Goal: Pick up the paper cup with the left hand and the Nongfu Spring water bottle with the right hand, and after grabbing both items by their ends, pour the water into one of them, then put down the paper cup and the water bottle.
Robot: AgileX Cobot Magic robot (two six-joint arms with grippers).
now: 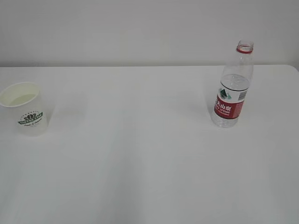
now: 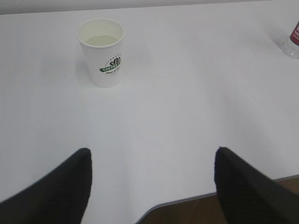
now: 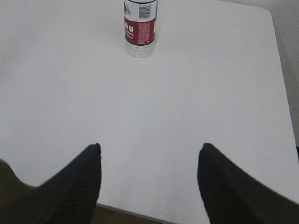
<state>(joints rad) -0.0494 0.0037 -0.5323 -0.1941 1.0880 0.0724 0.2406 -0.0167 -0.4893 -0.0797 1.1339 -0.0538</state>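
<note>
Standing well apart on the white table (image 1: 149, 154), the paper cup (image 1: 26, 108) and the Nongfu Spring water bottle (image 1: 232, 86) are each sitting on the side of the arm meant to take it: the cup at the far left edge of the exterior view, the bottle over on the right, both upright and touching nothing. That split looks deliberate, letting each arm reach straight ahead without crossing the middle. The left hand (image 2: 152, 182) is hanging back near the table's front edge with its dark fingers (image 2: 70, 186) spread wide and nothing between them, the cup standing ahead and slightly to the left of its line. The right hand (image 3: 149, 179) is waiting likewise, fingers (image 3: 81, 182) wide apart and empty, the bottle ahead and a little left of centre. Neither arm is showing in the exterior view. The cup's dark green round emblem is carrying a word that seems to begin "COFFEE", with smaller script beneath too fine to read. The bottle's red label is showing white Chinese characters, a green-and-white mountain mark above them and a barcode at the side; its neck ring is red and no cap is on. Water (image 1: 233, 83) is showing inside the bottle, and the cup's cream interior seems to be holding some liquid too.
</note>
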